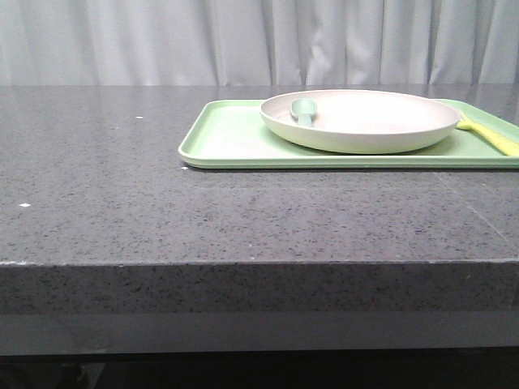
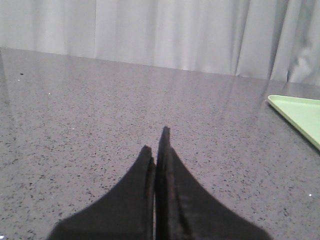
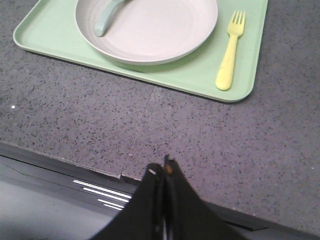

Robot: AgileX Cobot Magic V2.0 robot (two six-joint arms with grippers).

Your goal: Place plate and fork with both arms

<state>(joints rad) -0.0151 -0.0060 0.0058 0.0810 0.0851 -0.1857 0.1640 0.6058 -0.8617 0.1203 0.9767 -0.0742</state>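
Observation:
The cream plate [image 1: 365, 120] sits on a light-green tray [image 1: 227, 138] at the right of the table; it also shows in the right wrist view [image 3: 150, 30]. The pale-yellow fork [image 3: 230, 52] lies flat on the tray right of the plate, tines pointing away; in the front view only part of it [image 1: 491, 134] shows. My right gripper [image 3: 162, 170] is shut and empty, over the table's front edge, well short of the tray. My left gripper [image 2: 156, 142] is shut and empty over bare table, left of the tray's corner [image 2: 300, 112]. Neither gripper shows in the front view.
A teal-grey spoon [image 1: 304, 111] lies inside the plate at its left, also seen in the right wrist view [image 3: 106, 17]. The dark speckled table [image 1: 122, 186] runs left of the tray. A white curtain [image 1: 243, 40] hangs behind. The table's front edge [image 3: 75, 167] lies below the right gripper.

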